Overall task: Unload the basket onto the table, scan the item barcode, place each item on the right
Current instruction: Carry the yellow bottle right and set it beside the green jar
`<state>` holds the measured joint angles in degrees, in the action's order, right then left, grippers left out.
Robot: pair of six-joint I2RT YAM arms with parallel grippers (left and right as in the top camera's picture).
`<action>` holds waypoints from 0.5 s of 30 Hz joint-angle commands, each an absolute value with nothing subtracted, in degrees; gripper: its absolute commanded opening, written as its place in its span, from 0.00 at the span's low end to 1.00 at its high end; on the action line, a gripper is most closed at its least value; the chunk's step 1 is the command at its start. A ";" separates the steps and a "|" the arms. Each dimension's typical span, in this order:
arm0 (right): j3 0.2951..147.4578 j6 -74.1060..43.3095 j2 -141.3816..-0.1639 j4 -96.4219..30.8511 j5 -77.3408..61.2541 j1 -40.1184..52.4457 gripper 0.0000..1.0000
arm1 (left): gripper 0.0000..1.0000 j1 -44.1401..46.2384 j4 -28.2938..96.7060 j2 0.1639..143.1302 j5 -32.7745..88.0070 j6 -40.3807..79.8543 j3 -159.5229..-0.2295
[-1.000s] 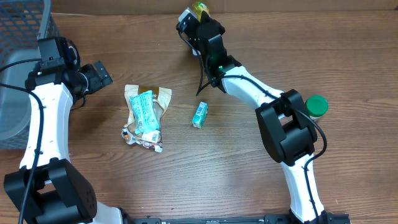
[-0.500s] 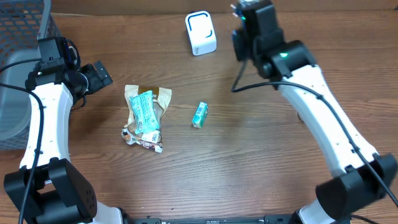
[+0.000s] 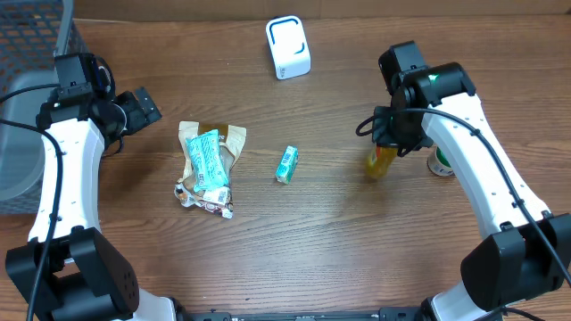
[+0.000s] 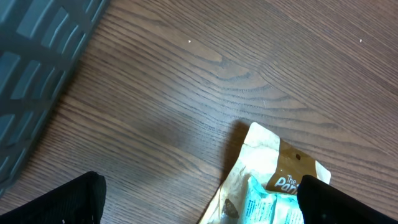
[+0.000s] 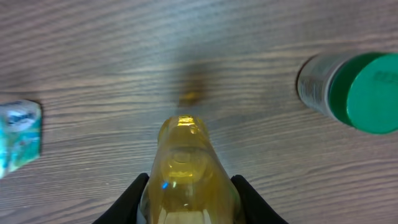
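A yellow translucent bottle (image 3: pixel 382 161) is the item, held right of the table's middle, and my right gripper (image 3: pixel 391 141) is shut on it from above. In the right wrist view the bottle (image 5: pixel 188 165) fills the space between the two black fingers (image 5: pixel 132 198) of the right gripper (image 5: pixel 189 202), its far end pointing at the wood. Whether it touches the table I cannot tell. The white scanner (image 3: pixel 288 47) stands at the back centre, well away from the bottle. My left gripper (image 3: pixel 143 108) hangs open at the left; the left wrist view shows that gripper (image 4: pixel 202 202) empty above the packets.
A pile of snack packets (image 3: pixel 207 165) and a small teal box (image 3: pixel 286 164) lie mid-table. A green-capped can (image 3: pixel 441 159) stands just right of the bottle, the same can (image 5: pixel 348 90) lying close by in the right wrist view. A grey plastic basket (image 3: pixel 40 31) sits at the left edge.
My right arm has carried the yellow bottle from the scanner at the back over to the right and down, beside the green-capped can. The left arm has not moved.
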<state>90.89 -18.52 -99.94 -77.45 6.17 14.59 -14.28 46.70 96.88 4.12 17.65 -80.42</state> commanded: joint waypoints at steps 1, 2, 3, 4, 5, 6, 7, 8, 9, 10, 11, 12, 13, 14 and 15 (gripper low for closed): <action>87.92 -19.64 -99.33 -77.08 5.91 13.06 0.10 | 1.00 -14.17 46.68 97.01 4.47 18.02 -81.49; 87.33 -19.51 -99.33 -77.06 5.91 12.84 0.10 | 1.00 -14.17 46.68 97.01 4.47 18.02 -81.49; 86.24 -19.51 -99.33 -77.08 5.91 12.40 0.10 | 1.00 -14.17 46.68 97.01 4.47 18.02 -81.49; 85.12 -19.49 -99.33 -77.19 5.91 11.92 0.10 | 1.00 -14.17 46.68 97.01 4.47 18.02 -81.49; 84.51 -19.49 -99.33 -77.23 5.91 11.68 0.10 | 1.00 -14.17 46.68 97.01 4.47 18.02 -81.49; 83.57 -19.49 -99.33 -77.23 5.91 11.35 0.10 | 1.00 -14.17 46.68 97.01 4.47 18.02 -81.49; 82.94 -19.51 -99.33 -77.21 5.93 11.11 0.11 | 1.00 -14.17 46.68 97.01 4.47 18.02 -81.49; 81.97 -19.51 -99.33 -76.86 6.61 10.81 0.11 | 1.00 -14.17 46.68 97.01 4.47 18.02 -81.49; 81.17 -19.53 -99.33 -76.44 8.05 10.55 0.11 | 1.00 -14.17 46.68 97.01 4.47 18.02 -81.49; 80.75 -19.53 -99.33 -76.18 9.37 10.28 0.10 | 1.00 -14.17 46.68 97.01 4.47 18.02 -81.49; 80.68 -19.53 -99.33 -75.77 10.46 9.87 0.10 | 1.00 -14.17 46.68 97.01 4.47 18.02 -81.49; 80.68 -19.49 -99.33 -75.16 10.74 9.61 0.11 | 1.00 -14.17 46.68 97.01 4.47 18.02 -81.49; 80.68 -19.46 -99.33 -74.32 10.92 9.32 0.11 | 1.00 -14.17 46.68 97.01 4.47 18.02 -81.49; 80.68 -19.31 -99.33 -72.69 10.87 8.82 0.14 | 1.00 -14.17 46.68 97.01 4.47 18.02 -81.49; 80.68 -19.31 -99.33 -71.83 10.90 8.58 0.14 | 1.00 -14.17 46.68 97.01 4.47 18.02 -81.49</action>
